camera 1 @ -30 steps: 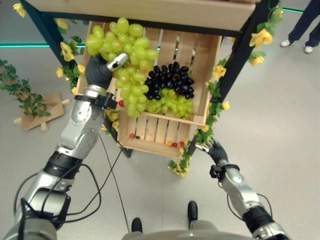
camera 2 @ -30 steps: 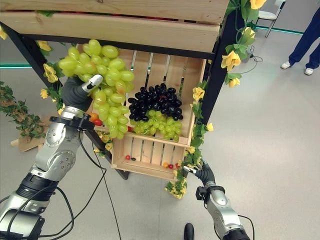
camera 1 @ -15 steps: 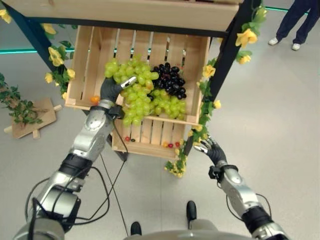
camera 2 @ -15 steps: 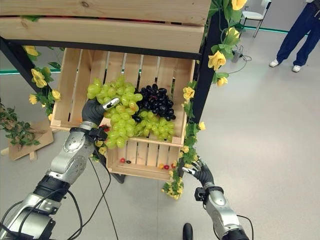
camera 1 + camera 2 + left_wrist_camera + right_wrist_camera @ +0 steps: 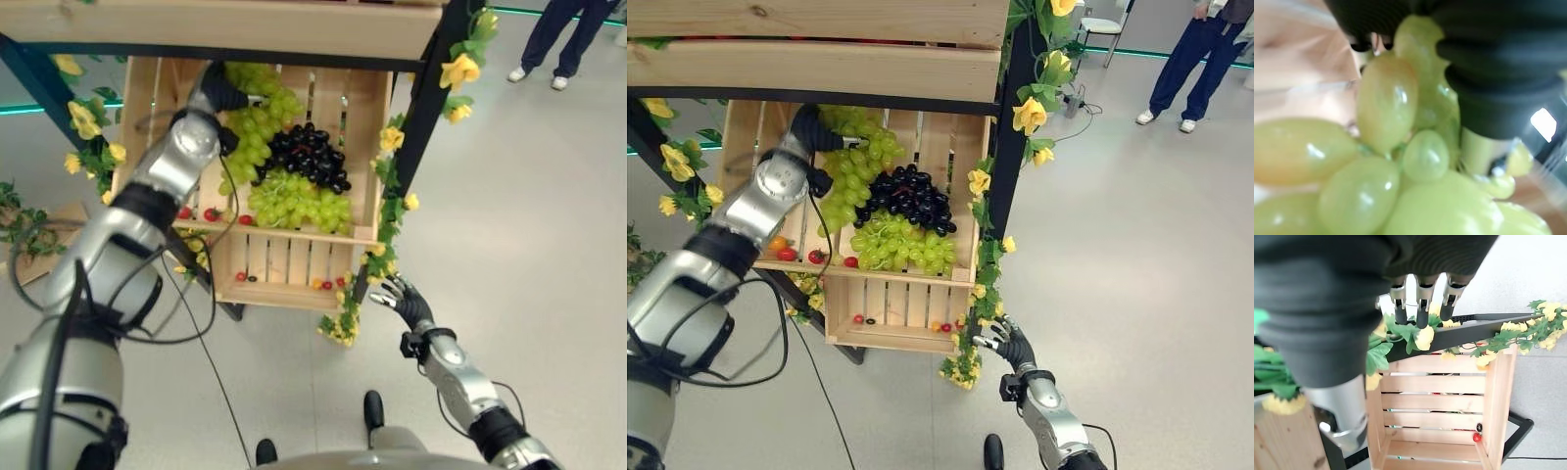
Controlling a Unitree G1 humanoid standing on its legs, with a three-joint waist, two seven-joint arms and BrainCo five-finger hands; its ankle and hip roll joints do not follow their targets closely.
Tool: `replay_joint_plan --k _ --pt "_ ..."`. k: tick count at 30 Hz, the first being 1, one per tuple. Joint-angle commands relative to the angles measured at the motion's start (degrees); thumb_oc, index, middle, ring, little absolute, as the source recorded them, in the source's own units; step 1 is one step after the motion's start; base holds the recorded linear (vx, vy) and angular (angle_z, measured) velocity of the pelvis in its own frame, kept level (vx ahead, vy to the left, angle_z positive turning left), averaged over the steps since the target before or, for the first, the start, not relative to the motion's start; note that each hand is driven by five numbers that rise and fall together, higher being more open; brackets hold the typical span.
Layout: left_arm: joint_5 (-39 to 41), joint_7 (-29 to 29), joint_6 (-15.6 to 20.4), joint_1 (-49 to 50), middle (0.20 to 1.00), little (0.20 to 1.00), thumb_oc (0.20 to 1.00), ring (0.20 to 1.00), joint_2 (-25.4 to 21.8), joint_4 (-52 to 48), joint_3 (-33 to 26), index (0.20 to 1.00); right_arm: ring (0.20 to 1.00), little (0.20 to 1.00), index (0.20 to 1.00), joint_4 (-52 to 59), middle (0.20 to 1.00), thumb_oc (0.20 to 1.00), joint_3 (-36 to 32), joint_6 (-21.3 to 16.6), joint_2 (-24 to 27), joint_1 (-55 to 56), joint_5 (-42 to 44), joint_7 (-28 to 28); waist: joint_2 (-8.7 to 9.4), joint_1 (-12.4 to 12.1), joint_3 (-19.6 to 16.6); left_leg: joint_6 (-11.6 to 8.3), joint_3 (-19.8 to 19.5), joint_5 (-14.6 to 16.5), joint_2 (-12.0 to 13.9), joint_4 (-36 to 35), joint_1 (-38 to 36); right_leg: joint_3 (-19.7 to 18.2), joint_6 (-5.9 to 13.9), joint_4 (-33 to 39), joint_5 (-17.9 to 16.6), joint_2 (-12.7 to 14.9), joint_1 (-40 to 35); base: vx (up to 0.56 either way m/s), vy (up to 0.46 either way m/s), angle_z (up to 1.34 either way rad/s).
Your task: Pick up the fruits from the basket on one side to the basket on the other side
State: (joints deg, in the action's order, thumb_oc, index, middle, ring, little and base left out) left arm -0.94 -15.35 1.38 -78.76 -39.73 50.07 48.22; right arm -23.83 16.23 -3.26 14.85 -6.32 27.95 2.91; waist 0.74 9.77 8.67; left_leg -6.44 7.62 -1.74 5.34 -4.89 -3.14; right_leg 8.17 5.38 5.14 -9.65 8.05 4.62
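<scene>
While the left hand (image 5: 809, 128) reaches deep into the upper wooden crate (image 5: 737, 162), its fingers are curled round a bunch of green grapes (image 5: 860, 157) — the bunch hangs against the crate's back slats, touching the black grapes (image 5: 911, 196) beside it. A second green bunch (image 5: 904, 245) lies in front, by the crate's front edge. Low by the flower-trimmed post (image 5: 991, 235), the right hand (image 5: 1007, 342) hovers with fingers spread — holding nothing.
</scene>
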Motion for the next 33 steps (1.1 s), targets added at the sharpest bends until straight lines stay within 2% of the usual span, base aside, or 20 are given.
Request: replay_joint_plan --k 1,4,10,13,15,16,17,19,21,24,25,26,27,28,31,32,33 --pt "-16.69 -3.12 -1.38 -12.57 1.0 1.0 1.0 1.0 -2.43 3.01 0.24 1.0 1.0 1.0 1.0 2.7 1.0 1.0 -1.2 -4.34 3.3 -3.52 3.18 -0.42 -1.04 -0.62 1.45 1.09 -0.25 9.91 -0.37 9.44 3.42 2.48 5.74 -9.16 13.74 4.46 -2.88 0.0 0.0 0.0" --pt "-21.48 -3.59 -2.3 -13.15 1.0 1.0 1.0 1.0 -2.13 3.4 1.57 1.0 1.0 1.0 1.0 3.11 1.0 1.0 -0.95 -4.46 3.62 -3.48 3.64 -0.43 -0.99 -0.72 1.78 1.0 -0.18 9.91 -0.34 9.65 3.79 2.6 5.78 -9.15 13.72 4.56 -2.79 0.0 0.0 0.0" --pt "-25.64 -3.9 -2.33 -10.79 1.0 1.0 1.0 1.0 -3.18 0.73 1.25 1.0 1.0 1.0 1.0 2.58 1.0 1.0 -0.34 -4.68 3.76 -3.75 3.58 -0.19 -0.88 -1.09 2.15 1.04 -0.29 10.08 -0.45 9.88 4.07 2.76 5.79 -9.2 13.78 4.74 -2.82 0.0 0.0 0.0" --pt "-24.39 -4.09 -1.85 -8.91 1.0 1.0 1.0 1.0 -3.54 -0.43 -0.51 1.0 1.0 1.0 1.0 2.51 1.0 1.0 -0.25 -4.63 3.74 -3.78 3.34 -0.06 -0.82 -1.23 2.27 1.09 -0.28 10.08 -0.53 9.84 4.05 2.91 5.75 -9.2 13.81 4.78 -2.92 0.0 0.0 0.0" --pt "-22.26 -4.68 -1.44 -6.58 1.0 1.0 1.0 1.0 -4.17 -1.67 -2.88 1.0 1.0 1.0 1.0 2.62 1.0 1.0 -0.21 -4.61 3.68 -3.89 3.08 0.07 -0.71 -1.34 2.37 1.12 -0.3 10.09 -0.53 9.92 4.15 2.98 5.74 -9.19 13.78 4.88 -3.0 0.0 0.0 0.0" --pt "-18.7 -5.45 -0.35 -3.16 1.0 1.0 1.0 1.0 -5.21 -3.58 -6.56 1.0 1.0 1.0 1.0 2.71 1.0 1.0 -0.29 -4.6 3.39 -3.78 2.61 0.04 -0.49 -1.57 2.53 1.19 -0.34 10.06 -0.59 9.97 4.23 3.01 5.73 -9.2 13.68 4.98 -2.98 0.0 0.0 0.0" --pt "-19.36 -5.94 -0.57 -2.77 1.0 1.0 1.0 1.0 -5.59 -4.18 -6.43 1.0 1.0 1.0 1.0 2.46 1.0 1.0 -0.05 -4.65 3.53 -3.83 2.34 0.11 -0.55 -1.56 2.48 1.18 -0.36 10.05 -0.57 9.9 4.26 3.05 5.72 -9.19 13.68 4.96 -2.92 0.0 0.0 0.0" --pt "-14.04 -5.91 1.12 1.35 1.0 1.0 1.0 1.0 -5.94 -5.91 -10.53 1.0 1.0 1.0 1.0 2.11 1.0 1.0 -0.48 -4.46 3.16 -4.04 2.09 0.34 -0.29 -1.79 2.65 1.23 -0.46 9.98 -0.64 9.83 4.3 3.09 5.66 -9.23 13.63 4.99 -2.81 0.0 0.0 0.0" --pt "-11.72 -5.88 2.12 2.93 1.0 1.0 1.0 1.0 -6.13 -7.96 -12.09 1.0 1.0 1.0 1.0 1.8 1.0 1.0 -0.38 -4.36 3.29 -4.17 2.04 0.41 -0.38 -1.79 2.63 1.23 -0.55 9.95 -0.6 9.82 4.37 3.07 5.65 -9.24 13.6 4.97 -2.77 0.0 0.0 0.0" --pt "4.69 -4.69 8.04 14.02 1.0 1.0 1.0 1.0 -6.65 -18.2 -22.37 1.0 1.0 1.0 1.0 1.9 1.0 1.0 -1.66 -3.7 2.89 -3.84 1.47 0.3 0.11 -2.57 3.03 1.31 -0.81 10.23 -0.51 9.93 4.09 3.07 5.51 -9.32 13.79 4.91 -3.04 0.01 0.004 -0.01" --pt "16.86 -2.58 11.47 22.19 1.0 1.0 1.0 1.0 -4.03 -23.64 -28.42 1.0 1.0 1.0 1.0 2.04 1.0 1.0 -2.32 -3.52 2.56 -3.87 1.13 0.46 0.49 -3.07 3.04 1.43 -1.12 9.95 -0.6 9.81 4.46 2.98 5.3 -9.2 13.55 4.97 -2.75 0.0 0.011 -0.03" --pt "16.95 -2.46 11.4 22.66 1.0 1.0 1.0 1.0 -4.09 -23.93 -28.77 1.0 1.0 1.0 1.0 2.05 1.0 1.0 -2.17 -3.52 2.7 -3.78 1.13 0.46 0.36 -2.97 2.92 1.43 -1.09 9.97 -0.59 9.8 4.45 2.96 5.3 -9.2 13.56 4.95 -2.74 -0.01 0.016 -0.05" --pt "24.13 -1.17 13.59 29.57 1.0 1.0 1.0 1.0 -1.05 -29.28 -33.12 1.0 1.0 1.0 1.0 2.02 1.0 1.0 -3.1 -3.59 1.99 -3.82 0.46 0.69 0.87 -3.53 3.15 1.46 -1.24 10.0 -0.57 9.84 4.59 2.92 5.14 -9.16 13.53 4.96 -2.6 0.0 0.01 -0.04" --pt "24.11 -1.16 13.47 30.03 1.0 1.0 1.0 1.0 -1.03 -29.62 -33.44 1.0 1.0 1.0 1.0 2.01 1.0 1.0 -2.94 -3.6 2.11 -3.73 0.46 0.7 0.74 -3.44 3.04 1.46 -1.21 10.03 -0.55 9.84 4.58 2.89 5.14 -9.17 13.54 4.95 -2.59 0.0 0.016 -0.05" --pt "30.2 1.54 15.19 40.85 1.0 1.0 1.0 1.0 4.72 -40.49 -39.68 1.0 1.0 1.0 1.0 1.9 1.0 1.0 -4.85 -3.37 1.27 -3.23 -0.69 1.09 1.44 -4.22 3.35 1.62 -1.4 10.26 -0.43 9.83 4.72 2.84 4.82 -9.09 13.69 4.81 -2.48 -0.01 0.013 -0.02" --pt "30.18 1.56 15.06 41.19 1.0 1.0 1.0 1.0 4.76 -40.78 -39.88 1.0 1.0 1.0 1.0 1.92 1.0 1.0 -4.76 -3.36 1.33 -3.15 -0.7 1.09 1.38 -4.17 3.26 1.61 -1.37 10.28 -0.42 9.83 4.71 2.82 4.82 -9.09 13.69 4.8 -2.48 0.0 0.0 0.0" --pt "32.21 3.63 15.23 46.18 1.0 1.0 1.0 1.0 7.47 -46.21 -42.1 1.0 1.0 1.0 1.0 2.5 1.0 1.0 -5.83 -3.4 1.21 -2.93 -0.93 1.06 1.74 -4.69 3.45 1.67 -1.47 10.43 -0.37 9.88 4.8 2.87 4.71 -9.02 13.69 4.76 -2.41 0.0 0.0 0.0"
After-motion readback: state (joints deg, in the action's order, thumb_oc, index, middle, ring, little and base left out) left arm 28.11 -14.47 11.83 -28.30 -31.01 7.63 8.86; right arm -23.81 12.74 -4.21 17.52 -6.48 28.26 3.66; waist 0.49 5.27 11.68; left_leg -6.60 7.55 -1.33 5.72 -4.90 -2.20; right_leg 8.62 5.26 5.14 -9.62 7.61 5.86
